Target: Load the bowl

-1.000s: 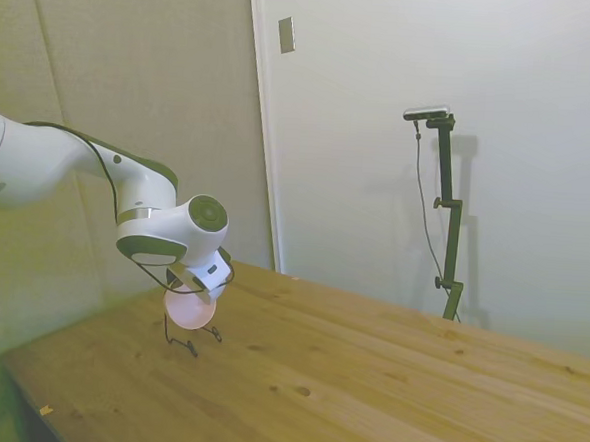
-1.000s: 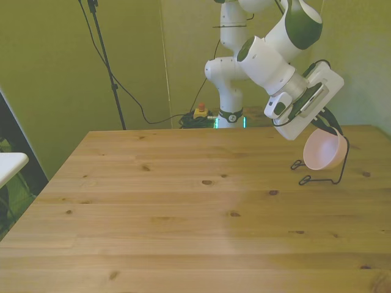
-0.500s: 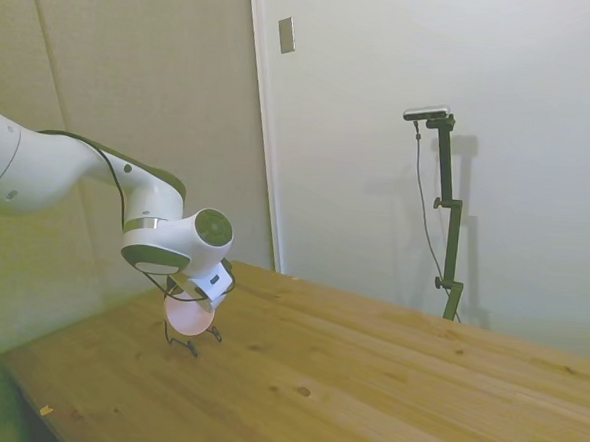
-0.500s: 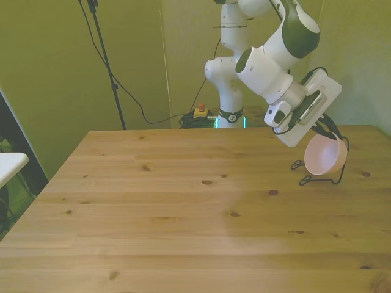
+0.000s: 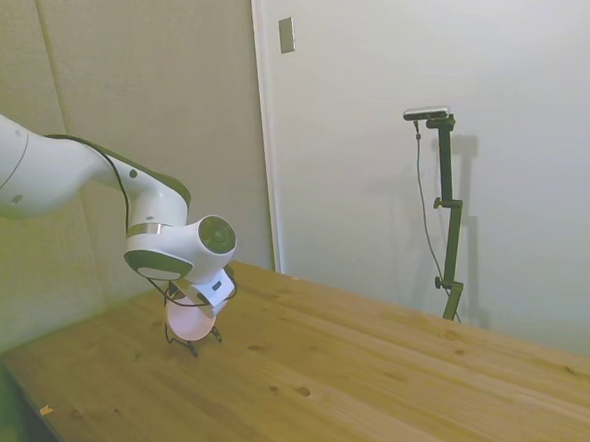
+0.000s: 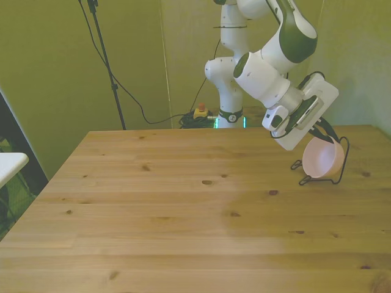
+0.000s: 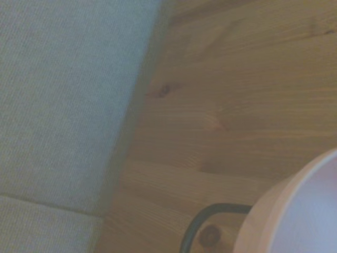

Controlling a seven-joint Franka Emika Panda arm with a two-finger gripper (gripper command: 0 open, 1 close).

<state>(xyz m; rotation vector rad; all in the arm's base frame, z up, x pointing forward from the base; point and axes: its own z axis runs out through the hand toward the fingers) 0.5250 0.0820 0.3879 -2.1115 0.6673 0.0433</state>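
The pale pink bowl (image 6: 322, 160) sits tipped on its side in a black wire rack (image 6: 338, 173) at the front view's right, toward the far edge of the wooden bench (image 6: 183, 220). Its open face is turned toward the front view's left. The rack's looped feet rest on the bench just beside the bowl, and its thin upright curves around the bowl's right side. The white arm (image 6: 269, 67) reaches down to the bowl from above, and the jaws (image 6: 322, 132) meet the bowl's upper rim; dark fingers straddle that rim, so the jaws look closed on the bowl. In the side view the bowl (image 5: 190, 321) shows low under the wrist, at the left end of the bench (image 5: 365, 386), with the rack's dark wire (image 5: 181, 341) beneath it. The wrist view shows a blurred arc of the bowl (image 7: 300, 211), a bent piece of black wire (image 7: 202, 221) beside it, bench planks and a pale wall panel (image 7: 63, 105).
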